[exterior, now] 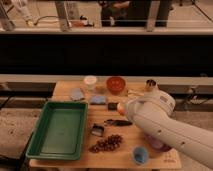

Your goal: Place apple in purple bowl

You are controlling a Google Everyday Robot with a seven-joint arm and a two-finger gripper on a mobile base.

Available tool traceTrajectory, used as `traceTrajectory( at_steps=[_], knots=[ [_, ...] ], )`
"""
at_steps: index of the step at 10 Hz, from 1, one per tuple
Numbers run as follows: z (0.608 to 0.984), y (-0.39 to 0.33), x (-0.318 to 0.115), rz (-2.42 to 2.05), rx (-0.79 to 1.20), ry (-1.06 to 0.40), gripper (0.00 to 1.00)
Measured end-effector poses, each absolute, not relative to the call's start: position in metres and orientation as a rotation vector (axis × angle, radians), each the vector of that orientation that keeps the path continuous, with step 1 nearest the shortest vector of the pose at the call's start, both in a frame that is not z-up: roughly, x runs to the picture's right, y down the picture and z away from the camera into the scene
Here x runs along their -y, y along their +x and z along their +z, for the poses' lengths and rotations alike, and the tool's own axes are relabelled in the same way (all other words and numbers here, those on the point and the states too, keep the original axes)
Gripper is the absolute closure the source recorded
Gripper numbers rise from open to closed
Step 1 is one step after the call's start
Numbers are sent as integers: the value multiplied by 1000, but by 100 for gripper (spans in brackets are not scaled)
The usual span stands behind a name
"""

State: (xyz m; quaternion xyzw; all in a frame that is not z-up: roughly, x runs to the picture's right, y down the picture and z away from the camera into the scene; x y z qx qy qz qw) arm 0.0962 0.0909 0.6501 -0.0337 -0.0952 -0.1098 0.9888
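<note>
My white arm reaches in from the lower right across the table. Its gripper (115,106) is a white piece at the arm's tip, over the middle of the table, in front of the red-orange bowl (116,84). A small orange patch (120,111) shows right at the tip; it may be the apple, but I cannot tell. The purple bowl (158,145) stands at the table's front right. The arm covers most of it and only a part of its rim shows under the arm.
A green tray (60,129) fills the table's left side. A white cup (90,81), two blue-grey pieces (77,94) and a metal cup (150,83) stand at the back. A dark tool (118,122), a brown cluster (106,143) and a blue cup (140,155) lie in front.
</note>
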Motion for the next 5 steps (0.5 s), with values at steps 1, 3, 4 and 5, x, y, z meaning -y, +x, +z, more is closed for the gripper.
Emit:
traceTrajectory(
  at_steps=[1,3,4,5],
  knots=[
    [646,106,-99,-208,178,-75,100],
    [638,128,-113,-181,158,-77,100],
    [635,140,-118,-168,149,-76,100],
    [631,155,-123,-147,132,-72,100]
  ],
)
